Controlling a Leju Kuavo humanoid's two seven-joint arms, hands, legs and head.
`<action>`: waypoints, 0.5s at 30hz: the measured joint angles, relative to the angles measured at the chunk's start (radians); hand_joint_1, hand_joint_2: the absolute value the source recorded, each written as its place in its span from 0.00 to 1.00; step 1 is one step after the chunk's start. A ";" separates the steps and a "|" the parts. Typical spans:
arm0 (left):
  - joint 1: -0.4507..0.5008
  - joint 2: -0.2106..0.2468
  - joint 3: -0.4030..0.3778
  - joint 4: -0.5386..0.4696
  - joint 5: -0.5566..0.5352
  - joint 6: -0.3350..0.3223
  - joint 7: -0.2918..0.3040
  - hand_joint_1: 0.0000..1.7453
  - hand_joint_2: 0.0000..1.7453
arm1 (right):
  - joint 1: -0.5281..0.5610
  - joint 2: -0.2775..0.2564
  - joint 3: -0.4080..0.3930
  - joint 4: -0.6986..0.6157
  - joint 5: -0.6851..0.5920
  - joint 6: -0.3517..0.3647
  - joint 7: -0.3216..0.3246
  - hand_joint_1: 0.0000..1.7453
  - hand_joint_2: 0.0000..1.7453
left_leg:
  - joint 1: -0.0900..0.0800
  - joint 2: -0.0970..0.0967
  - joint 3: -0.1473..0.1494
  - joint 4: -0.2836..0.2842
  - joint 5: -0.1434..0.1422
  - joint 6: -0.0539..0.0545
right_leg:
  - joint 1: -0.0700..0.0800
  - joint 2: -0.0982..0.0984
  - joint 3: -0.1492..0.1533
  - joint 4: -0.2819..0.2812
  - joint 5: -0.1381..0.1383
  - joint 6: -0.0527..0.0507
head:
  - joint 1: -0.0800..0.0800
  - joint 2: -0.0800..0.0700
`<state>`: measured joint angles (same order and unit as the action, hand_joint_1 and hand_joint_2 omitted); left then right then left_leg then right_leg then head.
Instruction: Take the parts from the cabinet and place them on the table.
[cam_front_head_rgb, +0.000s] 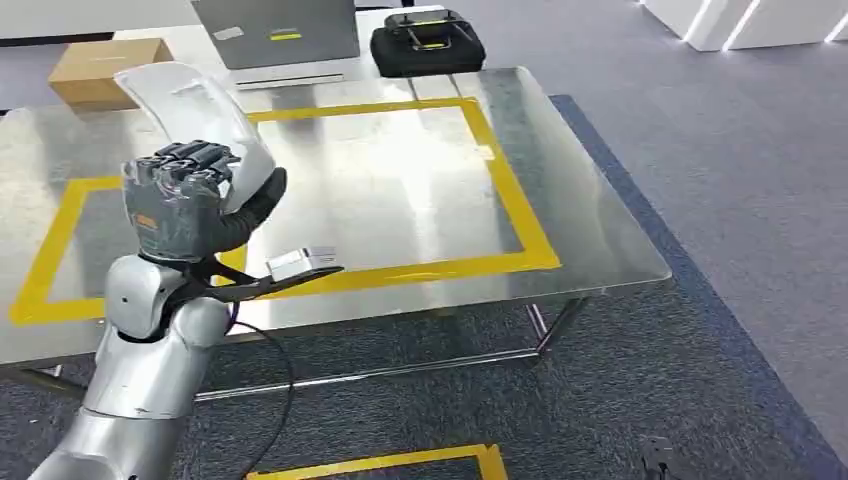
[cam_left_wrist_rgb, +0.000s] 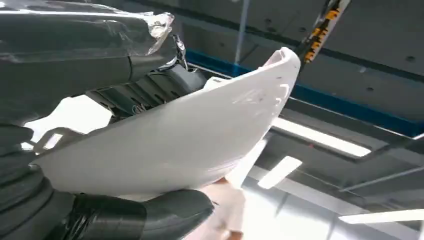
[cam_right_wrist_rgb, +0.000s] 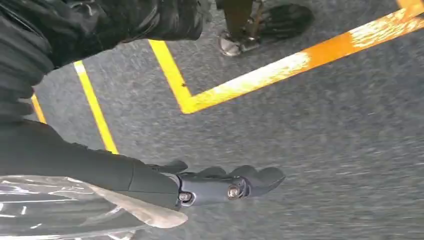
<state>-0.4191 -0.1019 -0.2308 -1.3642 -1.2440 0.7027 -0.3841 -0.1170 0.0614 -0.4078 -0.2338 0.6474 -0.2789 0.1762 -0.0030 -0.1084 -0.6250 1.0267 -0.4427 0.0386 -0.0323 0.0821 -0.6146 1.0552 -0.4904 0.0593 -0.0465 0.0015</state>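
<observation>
A white curved shell part (cam_front_head_rgb: 195, 105) is held up over the near left of the steel table (cam_front_head_rgb: 400, 190). My left hand (cam_front_head_rgb: 185, 195) grips its lower end, with the fingers curled over the edge and the thumb beneath. In the left wrist view the same part (cam_left_wrist_rgb: 190, 135) lies across the dark fingers (cam_left_wrist_rgb: 125, 215), its far tip pointing away from the hand. My right hand (cam_right_wrist_rgb: 100, 165) hangs above the grey carpet with its fingers apart and nothing in it.
A yellow tape rectangle (cam_front_head_rgb: 505, 190) marks the table top. Beyond its far edge stand a cardboard box (cam_front_head_rgb: 105, 68), a grey flat device (cam_front_head_rgb: 278, 35) and a black case (cam_front_head_rgb: 428, 42). Yellow tape lines (cam_right_wrist_rgb: 260, 75) run across the carpet.
</observation>
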 joint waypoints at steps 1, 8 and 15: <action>-0.002 0.000 0.000 0.000 0.000 0.000 0.000 1.00 1.00 | 0.001 0.000 0.000 0.000 0.000 0.000 0.000 0.00 1.00 | -0.001 -0.015 -0.009 0.011 -0.001 -0.006 | -0.002 0.003 0.020 -0.028 -0.004 -0.007 | -0.001 0.000; -0.002 0.005 0.000 0.000 -0.001 0.000 0.000 1.00 1.00 | -0.002 0.003 -0.003 0.000 -0.004 -0.005 -0.005 0.00 1.00 | 0.005 0.092 -0.092 0.168 -0.086 -0.049 | 0.003 -0.073 0.035 -0.033 -0.002 -0.049 | -0.014 0.000; -0.003 0.010 0.000 0.002 -0.002 0.000 0.000 1.00 1.00 | -0.004 0.005 -0.010 0.001 -0.009 0.008 -0.004 0.00 1.00 | 0.008 0.111 -0.012 0.021 0.011 -0.036 | 0.003 -0.108 0.048 -0.033 -0.014 -0.039 | -0.015 0.000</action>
<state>-0.4216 -0.0923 -0.2308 -1.3626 -1.2455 0.7023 -0.3838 -0.1215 0.0667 -0.4173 -0.2331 0.6382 -0.2705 0.1724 0.0049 0.0024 -0.6367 1.0476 -0.4315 0.0029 -0.0289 -0.0262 -0.5663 1.0222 -0.5046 0.0203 -0.0611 0.0015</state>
